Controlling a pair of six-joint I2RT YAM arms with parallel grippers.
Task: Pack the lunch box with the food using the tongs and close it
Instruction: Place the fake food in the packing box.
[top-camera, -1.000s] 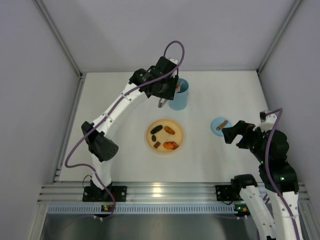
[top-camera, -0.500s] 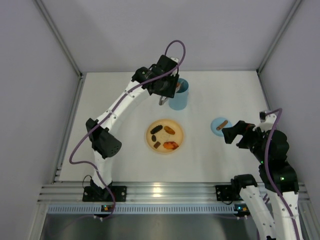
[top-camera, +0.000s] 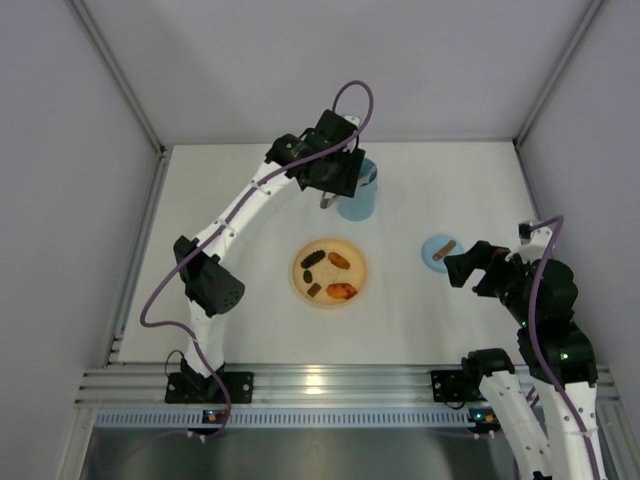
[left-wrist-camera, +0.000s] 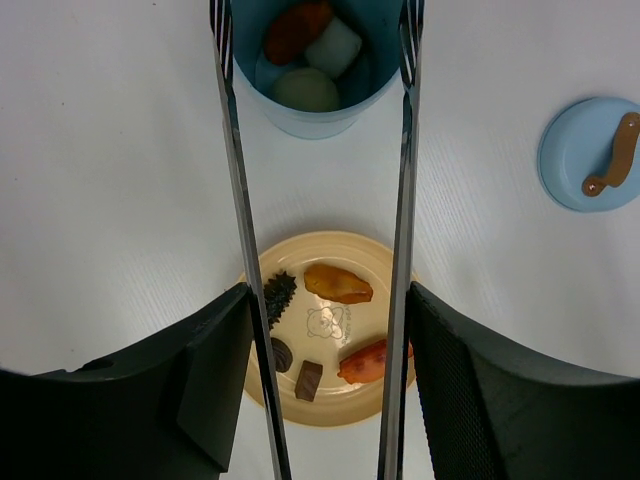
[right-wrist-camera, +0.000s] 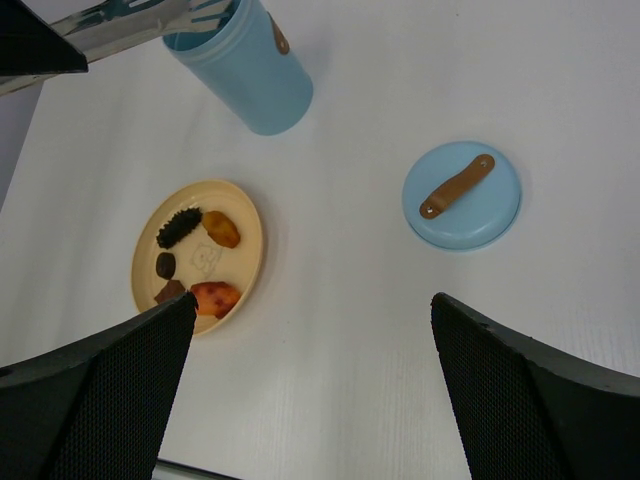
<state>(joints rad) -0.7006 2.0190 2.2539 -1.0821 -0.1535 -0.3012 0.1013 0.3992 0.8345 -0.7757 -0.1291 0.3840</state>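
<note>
My left gripper holds the silver tongs, one finger pressing each arm. The tong arms stand spread, their tips at either side of the light-blue lunch box with nothing between them. Inside the box lie a red piece, a white piece and a pale green piece. Several more food pieces rest on the yellow plate. In the top view the left gripper hovers at the lunch box. My right gripper is open and empty beside the lid.
The light-blue lid with a brown tab lies flat on the table, right of the plate. It also shows in the right wrist view as the lid, ahead of the open fingers. Grey walls enclose the table on three sides.
The left arm's elbow has swung a little to the right while its gripper stays over the lunch box. The right arm has not moved.
</note>
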